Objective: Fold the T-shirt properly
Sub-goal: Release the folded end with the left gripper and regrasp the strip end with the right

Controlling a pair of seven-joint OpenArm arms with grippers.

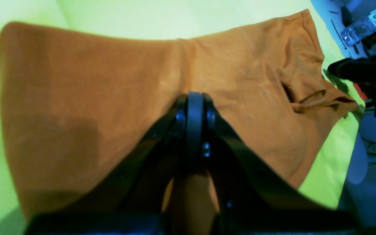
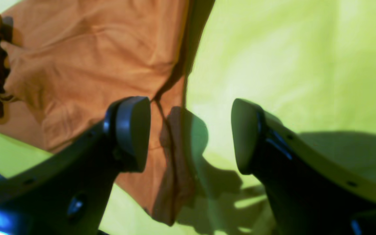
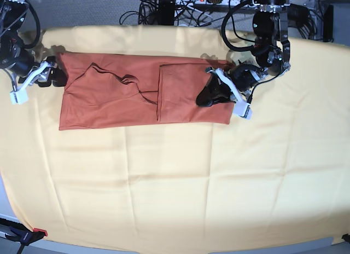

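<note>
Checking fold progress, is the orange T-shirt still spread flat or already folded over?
Partly folded. The T-shirt lies as a long band on the yellow cloth, with one end doubled over itself, showing a straight layered edge.

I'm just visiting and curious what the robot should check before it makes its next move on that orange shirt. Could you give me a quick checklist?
1. Left fingers free of the T-shirt: ok, they are shut above the fabric, holding nothing, in the left wrist view.
2. Right fingers free of fabric: ok, they stand wide apart above the shirt's edge, holding nothing.
3. Shirt lying fully on the yellow cloth: ok.
4. Fabric smooth: not ok, wrinkles bunch near the middle.
5. One end already folded over: ok, a doubled panel lies under the left arm.
6. Edges of that fold lined up: cannot tell.
</note>
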